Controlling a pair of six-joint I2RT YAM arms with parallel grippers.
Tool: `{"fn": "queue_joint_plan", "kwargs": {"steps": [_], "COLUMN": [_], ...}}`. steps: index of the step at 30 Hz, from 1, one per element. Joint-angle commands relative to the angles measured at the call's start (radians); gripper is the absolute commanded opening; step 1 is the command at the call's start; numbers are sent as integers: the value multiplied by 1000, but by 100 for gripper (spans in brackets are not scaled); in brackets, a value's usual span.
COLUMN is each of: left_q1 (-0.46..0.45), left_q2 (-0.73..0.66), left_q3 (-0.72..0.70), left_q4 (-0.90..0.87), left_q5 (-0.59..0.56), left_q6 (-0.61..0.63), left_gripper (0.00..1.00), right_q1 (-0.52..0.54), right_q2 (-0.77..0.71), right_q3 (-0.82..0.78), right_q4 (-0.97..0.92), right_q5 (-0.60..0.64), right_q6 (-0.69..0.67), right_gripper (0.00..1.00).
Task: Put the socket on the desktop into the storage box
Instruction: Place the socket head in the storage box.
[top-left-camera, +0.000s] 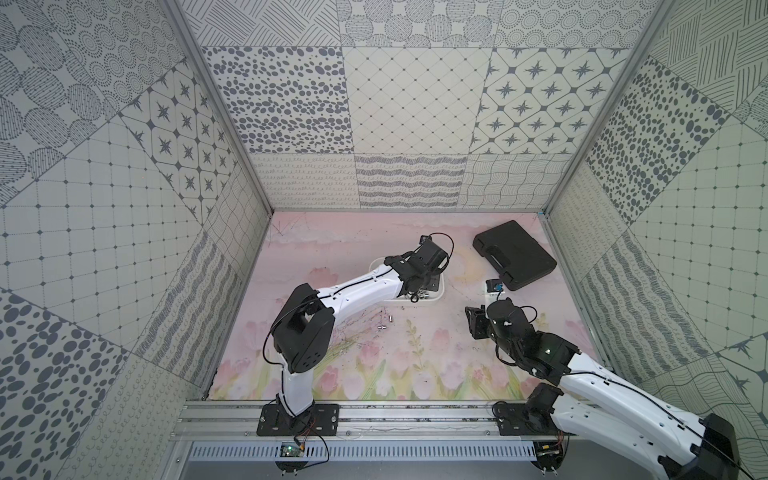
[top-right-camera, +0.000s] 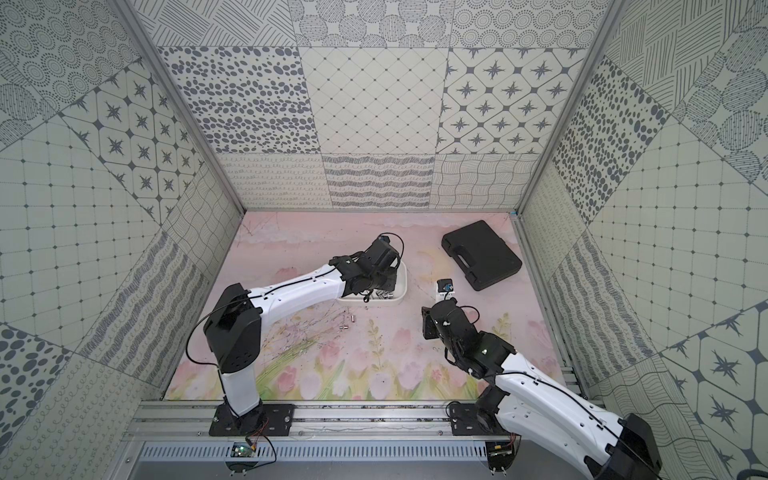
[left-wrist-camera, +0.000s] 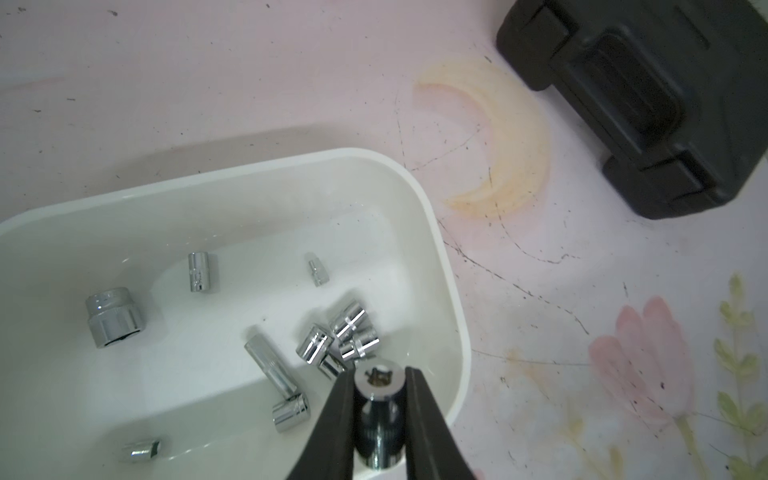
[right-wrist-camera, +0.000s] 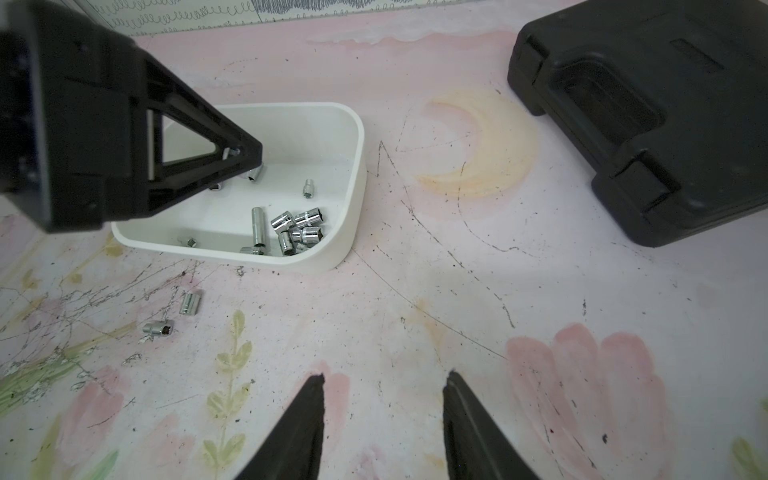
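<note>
left claw (left-wrist-camera: 379, 372) grips socket (left-wrist-camera: 380, 432) | over storage box (left-wrist-camera: 249, 216) (apparently) | right claw (right-wrist-camera: 385, 376) parted

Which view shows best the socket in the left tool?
The left wrist view: the socket, gripped by the left tool, shows large above the storage box. In the right wrist view the tool mostly hides it; in both top views the left arm covers it.

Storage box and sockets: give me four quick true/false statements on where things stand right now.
1. The left gripper is shut on a socket over the storage box. True.
2. The right gripper holds a socket. False: it is open and empty.
3. No sockets remain on the desktop. False: one loose socket and a second loose socket lie outside the box.
4. The black case is closed. True.
</note>
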Motion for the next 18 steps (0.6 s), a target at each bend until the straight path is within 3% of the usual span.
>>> {"fn": "queue_joint_plan", "kwargs": {"steps": [1,11,18], "left_q1": [55,64,68], "left_q2": [81,147,100], "left_q3": [47,45,29], "left_q4": [-31,-44,-51], "left_q5": [51,82,105], "left_q6": [-12,-5,3], "left_gripper": [7,20,48], "right_q1": [1,1,0], "right_q2": [-8,39,37], "right_q3": [-19,-6,-7], "right_q4": [27,28,27], "right_q5": [30,25,26], "right_q6": [6,2,0], "right_gripper": [49,49,49]}}
